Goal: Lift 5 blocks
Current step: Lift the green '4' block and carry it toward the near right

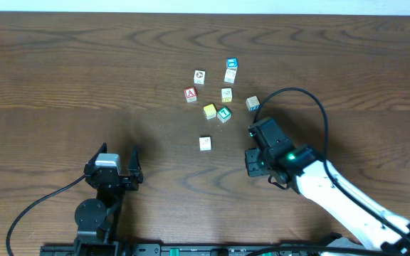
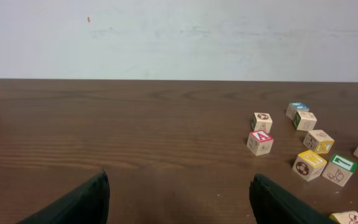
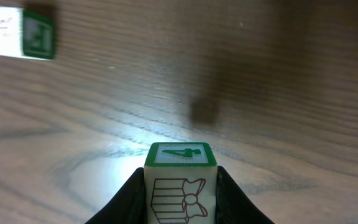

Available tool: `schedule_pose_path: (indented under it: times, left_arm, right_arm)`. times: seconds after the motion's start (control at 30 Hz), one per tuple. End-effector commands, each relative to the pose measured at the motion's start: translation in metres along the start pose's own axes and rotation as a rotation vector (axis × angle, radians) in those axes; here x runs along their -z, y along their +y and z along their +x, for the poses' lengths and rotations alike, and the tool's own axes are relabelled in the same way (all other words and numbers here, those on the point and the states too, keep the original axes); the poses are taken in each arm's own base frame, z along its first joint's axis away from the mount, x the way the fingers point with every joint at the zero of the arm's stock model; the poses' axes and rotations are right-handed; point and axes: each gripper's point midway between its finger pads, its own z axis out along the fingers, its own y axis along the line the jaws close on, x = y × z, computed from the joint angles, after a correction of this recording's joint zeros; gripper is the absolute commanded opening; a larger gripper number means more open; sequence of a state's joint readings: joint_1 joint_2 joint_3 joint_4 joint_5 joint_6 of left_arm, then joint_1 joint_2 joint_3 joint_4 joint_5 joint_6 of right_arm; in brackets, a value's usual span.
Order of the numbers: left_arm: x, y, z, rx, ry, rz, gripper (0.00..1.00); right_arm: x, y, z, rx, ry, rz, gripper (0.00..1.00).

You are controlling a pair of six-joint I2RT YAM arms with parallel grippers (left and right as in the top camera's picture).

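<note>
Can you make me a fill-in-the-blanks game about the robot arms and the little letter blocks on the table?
1. The right gripper pinches a held block whose top face has a ____ border.
2. The left gripper holds nothing, and its jaws are ____.
3. The red block on the table shows the letter ____.

Missing words: green; open; A.

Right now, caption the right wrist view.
Right gripper holds a green-topped block above the wooden table; a second green-edged block sits upper left.
</note>
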State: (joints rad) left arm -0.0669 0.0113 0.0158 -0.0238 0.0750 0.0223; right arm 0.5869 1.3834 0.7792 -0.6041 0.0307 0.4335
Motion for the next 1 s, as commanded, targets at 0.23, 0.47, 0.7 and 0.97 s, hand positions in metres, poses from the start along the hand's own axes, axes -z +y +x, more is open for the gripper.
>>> schedule_pose_path:
  times: [0.23,0.47,0.7,0.97]
  left_arm:
    - [0.0,-0.001,0.015,0.007,0.048,0.01,0.73]
    - [0.0,-0.001,0.015,0.007,0.048,0.01,0.73]
    - [0.0,-0.001,0.015,0.007,0.048,0.01,0.73]
    - [0.0,-0.001,0.015,0.007,0.048,0.01,0.73]
  right_arm:
    - [-0.038,-0.011,0.012,-0.168,0.069,0.098,0.05]
    - [-0.041,-0.015,0.013,-0.197,0.071,0.12,0.06]
    - [-0.041,-0.015,0.013,-0.179,0.072,0.121,0.2]
    - [-0.04,-0.015,0.014,-0.092,0.081,0.119,0.21]
